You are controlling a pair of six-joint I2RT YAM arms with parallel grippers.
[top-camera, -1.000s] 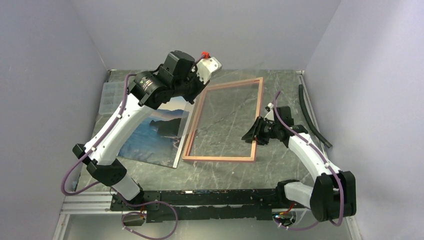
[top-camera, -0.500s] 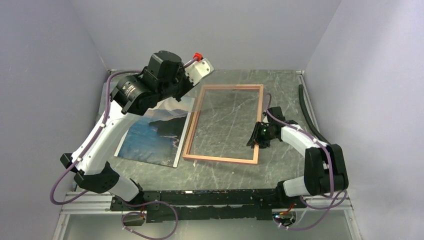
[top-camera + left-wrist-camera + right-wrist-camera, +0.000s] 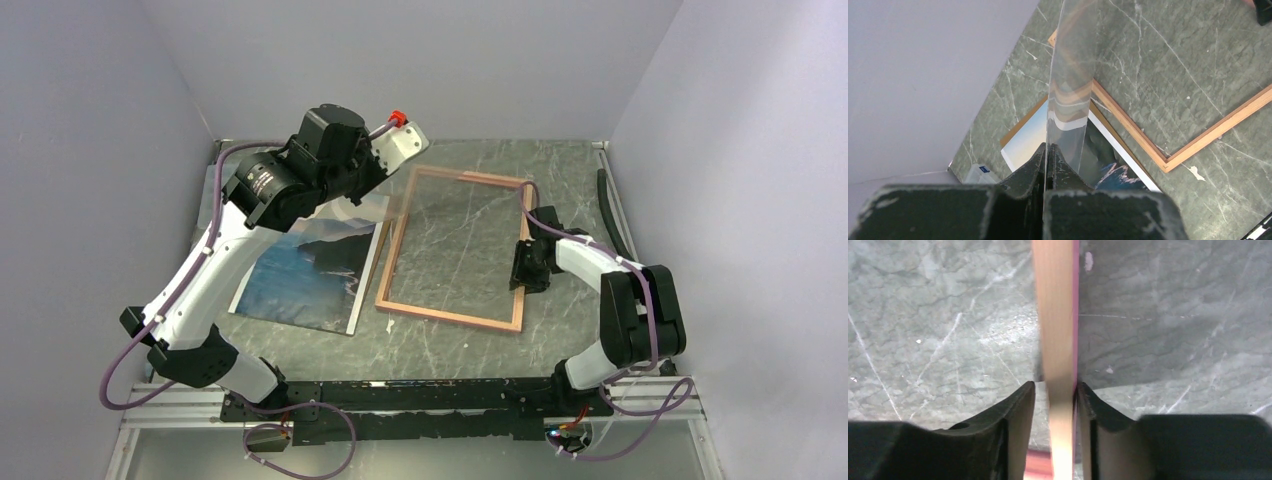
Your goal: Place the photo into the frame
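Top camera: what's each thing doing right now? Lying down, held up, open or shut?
photo: lying flat on the table, picture side up, outside the frame.
frame: on the table, tan side up, no photo in it.
clear pane: held up off the table by one edge.
left gripper: shut on the clear pane.
right gripper: partly open around the frame's right rail.

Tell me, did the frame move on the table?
Yes. The frame has turned a little: its near left corner slid right, away from the photo, which stayed put, and its far right corner drew back from the back wall.
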